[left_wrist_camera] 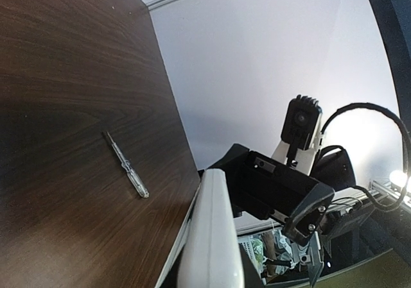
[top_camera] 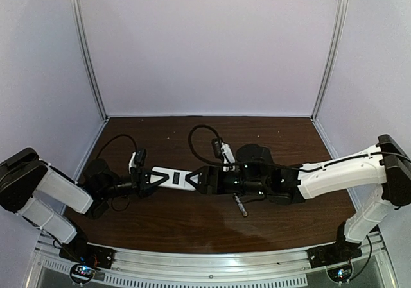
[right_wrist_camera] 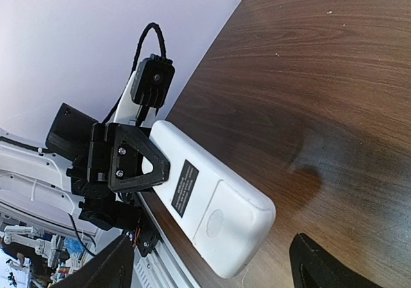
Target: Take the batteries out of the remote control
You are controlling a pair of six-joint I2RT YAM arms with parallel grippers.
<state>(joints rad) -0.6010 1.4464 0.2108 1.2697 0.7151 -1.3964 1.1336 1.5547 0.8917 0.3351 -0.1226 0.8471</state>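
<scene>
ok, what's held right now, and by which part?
The remote control, clamped at one short end by the left gripper. The right gripper has its jaws open at the opposite end, not closed on it.

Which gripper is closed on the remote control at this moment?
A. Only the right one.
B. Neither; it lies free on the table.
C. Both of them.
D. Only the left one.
D: the left gripper is clamped on one end of the remote control, while the fingers of the right gripper stand wide apart around the other end.
</scene>
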